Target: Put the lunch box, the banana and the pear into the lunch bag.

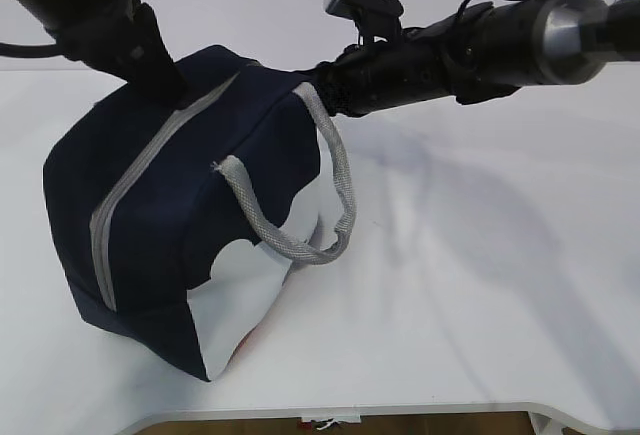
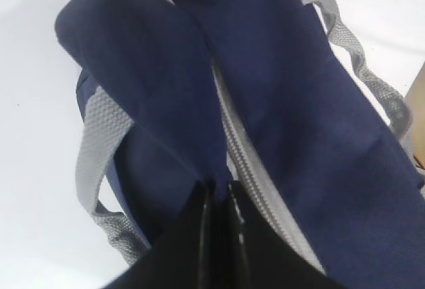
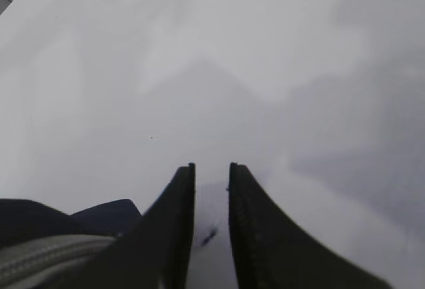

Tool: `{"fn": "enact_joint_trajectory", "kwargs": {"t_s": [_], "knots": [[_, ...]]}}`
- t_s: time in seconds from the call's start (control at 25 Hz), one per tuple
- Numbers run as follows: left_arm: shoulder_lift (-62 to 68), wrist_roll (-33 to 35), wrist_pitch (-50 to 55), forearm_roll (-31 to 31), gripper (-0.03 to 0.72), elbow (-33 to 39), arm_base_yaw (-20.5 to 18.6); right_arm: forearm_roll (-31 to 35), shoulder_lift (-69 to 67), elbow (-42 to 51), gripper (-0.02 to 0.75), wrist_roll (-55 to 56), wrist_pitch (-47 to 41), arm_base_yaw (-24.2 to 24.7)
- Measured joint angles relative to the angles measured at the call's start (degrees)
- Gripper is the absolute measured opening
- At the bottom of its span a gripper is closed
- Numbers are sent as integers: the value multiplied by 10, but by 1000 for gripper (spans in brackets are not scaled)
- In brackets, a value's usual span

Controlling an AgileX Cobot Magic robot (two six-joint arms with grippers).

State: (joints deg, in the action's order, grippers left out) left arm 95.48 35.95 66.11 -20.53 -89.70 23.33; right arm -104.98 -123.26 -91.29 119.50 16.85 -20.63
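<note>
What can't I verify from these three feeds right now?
- Contents of the lunch bag: the zipper looks closed in the exterior and left wrist views, so the inside is hidden.
- Lunch box, banana, pear: not visible in any view.
- Left pincer: shut against the bag fabric; the grip itself is hidden by its own fingers.
- Right pincer: slightly apart over bare table; the exterior view hides it behind the bag.

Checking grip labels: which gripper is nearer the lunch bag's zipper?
Left. The left gripper is shut on the lunch bag right at the zipper; the right gripper stands open beside the bag's end.
</note>
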Motion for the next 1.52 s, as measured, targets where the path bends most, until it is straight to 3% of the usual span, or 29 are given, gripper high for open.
{"fn": "enact_joint_trajectory", "kwargs": {"t_s": [0.2,0.32,0.56,0.68,1.12,1.52], "knots": [[0,-4,0,0,46,0,0,0,17,0,344,-12,0,1],[-2,-8,1,-1,118,0,0,0,35,0,363,-31,0,1],[-4,-30,-26,-5,356,0,0,0,66,0,366,-46,1,1],[-4,-44,-30,-5,430,0,0,0,81,0,366,-47,2,1],[-35,-101,12,58,455,0,0,0,144,0,366,-91,63,1],[-80,-148,49,65,422,0,0,0,181,0,366,-97,125,1]]}}
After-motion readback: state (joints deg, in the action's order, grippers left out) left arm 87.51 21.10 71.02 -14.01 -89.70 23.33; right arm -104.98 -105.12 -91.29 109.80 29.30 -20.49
